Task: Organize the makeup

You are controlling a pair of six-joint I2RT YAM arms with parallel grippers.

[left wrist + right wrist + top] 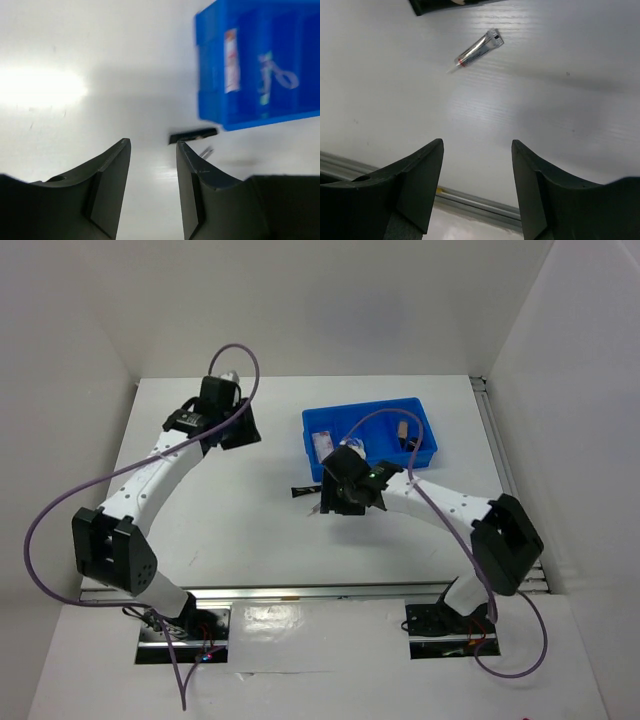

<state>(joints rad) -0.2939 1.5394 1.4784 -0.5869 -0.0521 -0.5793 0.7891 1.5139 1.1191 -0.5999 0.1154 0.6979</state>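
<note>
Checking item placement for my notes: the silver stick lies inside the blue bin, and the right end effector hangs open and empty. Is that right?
Not quite. The silver stick lies on the table, outside the bin, as the right wrist view shows. The right end effector does hang open and empty.

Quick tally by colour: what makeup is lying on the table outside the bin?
Black: 1, the tube
Silver: 1, the stick
Total: 2 in view outside the bin
</note>
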